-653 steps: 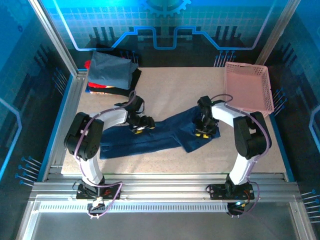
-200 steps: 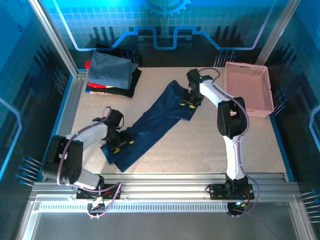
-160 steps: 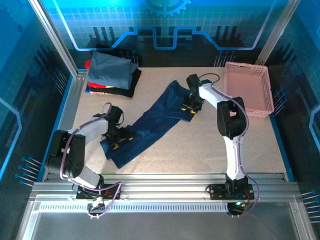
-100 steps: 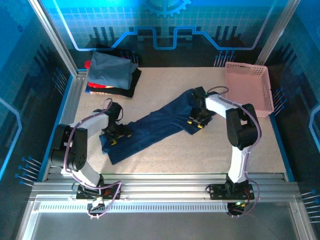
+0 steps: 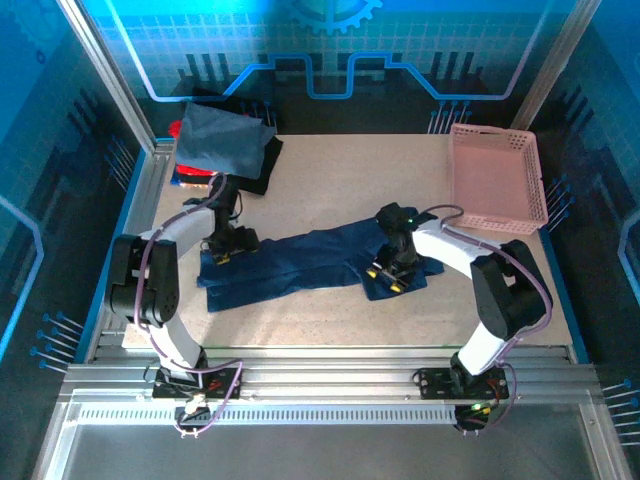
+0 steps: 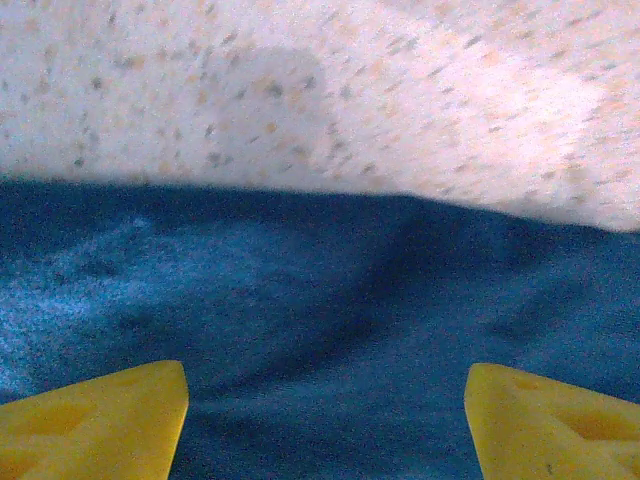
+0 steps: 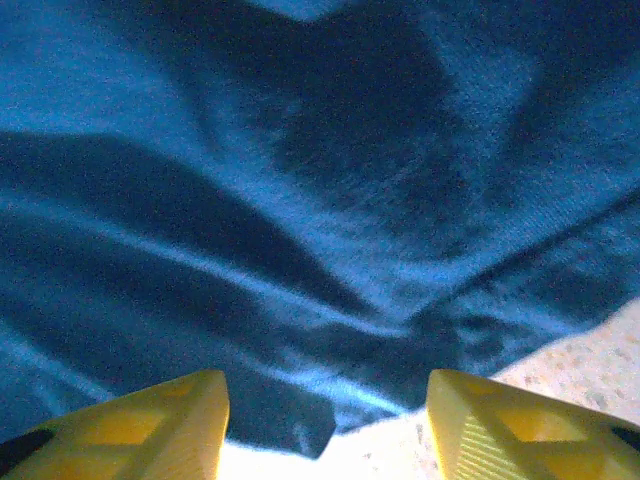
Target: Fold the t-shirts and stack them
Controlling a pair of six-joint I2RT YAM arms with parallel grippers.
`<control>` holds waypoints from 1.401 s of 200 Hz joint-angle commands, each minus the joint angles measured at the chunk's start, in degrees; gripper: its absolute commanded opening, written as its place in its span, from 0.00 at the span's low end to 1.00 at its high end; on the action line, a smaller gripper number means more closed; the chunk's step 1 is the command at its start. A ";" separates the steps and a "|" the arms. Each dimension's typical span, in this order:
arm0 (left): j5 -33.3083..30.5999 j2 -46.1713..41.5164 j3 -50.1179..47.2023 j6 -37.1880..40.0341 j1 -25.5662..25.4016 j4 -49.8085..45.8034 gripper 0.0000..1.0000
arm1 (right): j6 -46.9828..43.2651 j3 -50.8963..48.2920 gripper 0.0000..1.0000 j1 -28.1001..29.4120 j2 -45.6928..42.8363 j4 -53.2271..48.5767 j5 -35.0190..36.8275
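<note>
Across mid-table, navy t-shirt (image 5: 300,262) lies stretched, rumpled, between left gripper (image 5: 226,250) and right gripper (image 5: 390,275). Both have jaws apart over cloth, apparently pinching nothing. Fabric likely limp and light; pinch edge corners. Folded t-shirts (image 5: 222,140) sit far-left.

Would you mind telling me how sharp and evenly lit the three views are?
Top external: sharp, blue-tinted by the lit walls. Left wrist: the table looks soft, with a shadow patch. Right wrist: the navy t-shirt has dark folds; the table glares white at the bottom edge.
</note>
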 commanded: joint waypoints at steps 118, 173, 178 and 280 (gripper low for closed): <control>14.98 -18.83 -9.19 -4.63 19.09 -5.24 0.76 | -44.56 25.49 0.50 -15.19 14.11 1.07 -5.45; 15.34 -19.00 -14.60 -6.37 22.49 -2.19 0.75 | -44.04 26.76 0.49 -14.65 17.98 -0.15 -6.06; 15.59 -18.76 -14.82 -6.42 22.73 -1.95 0.75 | -44.04 26.77 0.48 -14.70 18.39 -0.16 -6.13; 17.40 -15.38 -19.48 -7.48 23.42 4.24 0.67 | -42.50 32.69 0.07 -13.65 22.39 -1.01 -3.99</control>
